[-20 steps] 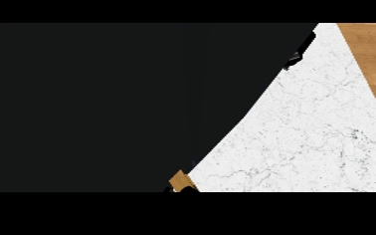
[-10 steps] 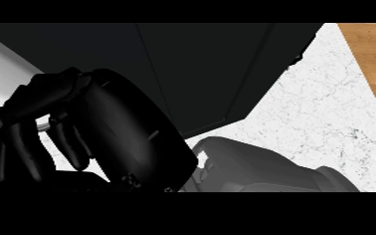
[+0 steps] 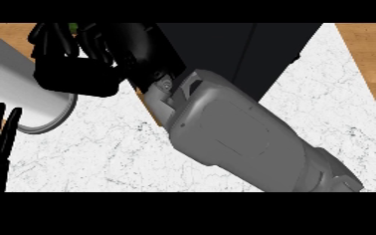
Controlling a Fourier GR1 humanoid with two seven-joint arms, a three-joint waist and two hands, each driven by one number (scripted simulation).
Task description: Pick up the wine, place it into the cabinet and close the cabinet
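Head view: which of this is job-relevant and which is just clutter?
Job:
- right hand, fingers curled
- green object showing between its fingers, possibly the wine; mostly hidden
- black cabinet

Just there:
- pale grey cylinder at left, can't identify
- left hand at the left edge
- marble counter

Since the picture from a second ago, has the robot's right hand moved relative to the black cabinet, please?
Yes. The right hand, lower in view a second ago, now sits upper left, its grey forearm crossing the black cabinet and marble counter.
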